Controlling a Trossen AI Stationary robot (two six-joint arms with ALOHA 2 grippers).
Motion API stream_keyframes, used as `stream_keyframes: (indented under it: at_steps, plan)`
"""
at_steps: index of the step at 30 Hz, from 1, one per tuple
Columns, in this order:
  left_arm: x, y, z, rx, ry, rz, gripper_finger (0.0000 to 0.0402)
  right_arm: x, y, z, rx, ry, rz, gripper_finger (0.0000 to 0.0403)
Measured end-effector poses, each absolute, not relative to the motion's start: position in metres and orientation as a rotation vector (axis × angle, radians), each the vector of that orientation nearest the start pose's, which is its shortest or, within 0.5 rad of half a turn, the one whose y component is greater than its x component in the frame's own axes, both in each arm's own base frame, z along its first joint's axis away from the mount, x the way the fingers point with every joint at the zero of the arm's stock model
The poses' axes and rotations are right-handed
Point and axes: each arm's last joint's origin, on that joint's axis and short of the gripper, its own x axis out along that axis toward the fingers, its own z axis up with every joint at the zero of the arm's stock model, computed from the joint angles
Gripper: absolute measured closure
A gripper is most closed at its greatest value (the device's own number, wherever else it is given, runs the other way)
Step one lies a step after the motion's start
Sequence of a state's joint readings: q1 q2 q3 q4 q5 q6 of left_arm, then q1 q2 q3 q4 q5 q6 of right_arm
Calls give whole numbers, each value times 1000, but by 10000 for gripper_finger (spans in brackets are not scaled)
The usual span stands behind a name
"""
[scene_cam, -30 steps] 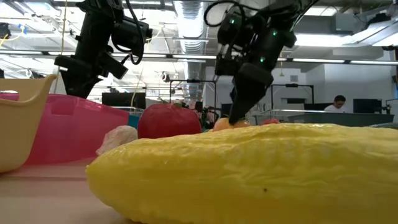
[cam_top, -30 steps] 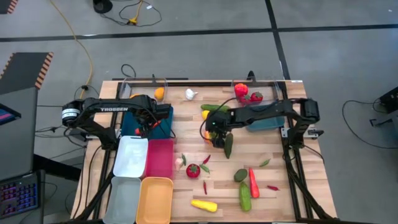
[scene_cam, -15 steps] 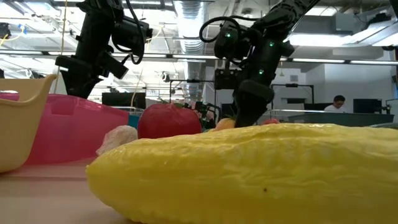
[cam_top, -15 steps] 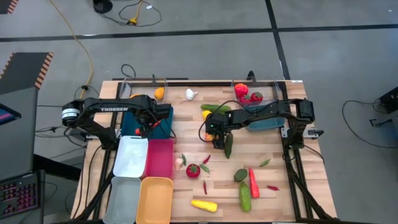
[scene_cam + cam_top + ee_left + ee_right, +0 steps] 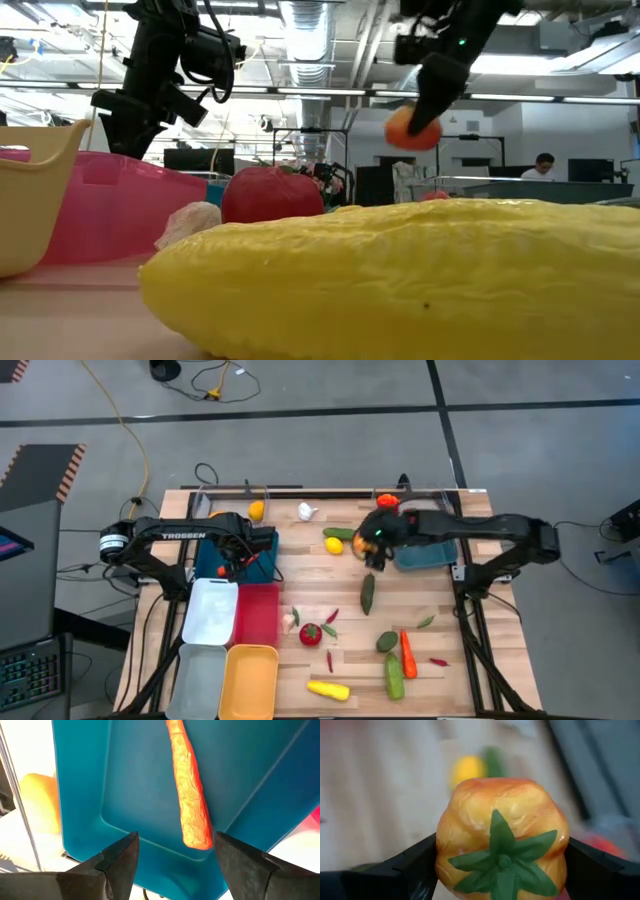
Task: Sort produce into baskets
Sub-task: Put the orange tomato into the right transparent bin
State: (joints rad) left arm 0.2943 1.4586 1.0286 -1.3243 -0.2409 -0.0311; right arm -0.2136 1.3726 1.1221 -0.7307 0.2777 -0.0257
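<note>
My right gripper [image 5: 372, 552] is shut on an orange pepper [image 5: 502, 835] and is raised above the table's middle, near the dark blue bin [image 5: 425, 552]. The pepper also shows high up in the low view [image 5: 413, 128]. My left gripper [image 5: 175, 865] is open and empty above the teal bin [image 5: 125, 780], in which a carrot [image 5: 190, 795] lies. Loose produce lies on the table: a lemon [image 5: 333, 545], a dark cucumber [image 5: 367, 593], a tomato [image 5: 310, 632] and a yellow squash [image 5: 328, 689]. My right gripper pinches the orange pepper between its two fingers, one on each of two opposite sides [image 5: 442, 855]. The green stem end [image 5: 502, 860] faces the wrist. The fingers come from above, slanting down [image 5: 432, 95]. The pepper hangs below them, lifted clear of the table.
A clear bin [image 5: 415, 510] with red produce stands at the far right, another [image 5: 230, 500] at the far left beside an orange [image 5: 256, 510]. White [image 5: 211, 610], red [image 5: 258, 615], grey-blue [image 5: 198, 680] and yellow [image 5: 250, 680] bins stand at the near left. A garlic [image 5: 306, 511], avocado [image 5: 387, 642], carrot [image 5: 408, 652] and green cucumber [image 5: 394, 676] lie loose.
My right gripper stood low over the orange pepper near the table's middle, then rose with it and went toward the table's far right. The pepper, which lay on the table, is now lifted clear.
</note>
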Motion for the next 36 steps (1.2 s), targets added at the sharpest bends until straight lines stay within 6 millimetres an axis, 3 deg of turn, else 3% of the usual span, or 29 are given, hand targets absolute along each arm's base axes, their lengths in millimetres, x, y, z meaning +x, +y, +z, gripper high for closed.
stream_keyframes:
  at_steps: [6,14,25,36]
  plan:
    - [209,71,224,-69,1764,417,157,220,-97,309,-36,959,-693,36]
    - [209,71,224,-80,1761,430,157,186,-137,312,47,1006,-874,35]
    - [210,69,224,-132,1757,393,157,181,-177,283,161,1161,-971,35]
    - [210,69,228,-127,1758,378,157,189,-191,250,120,1400,-860,32]
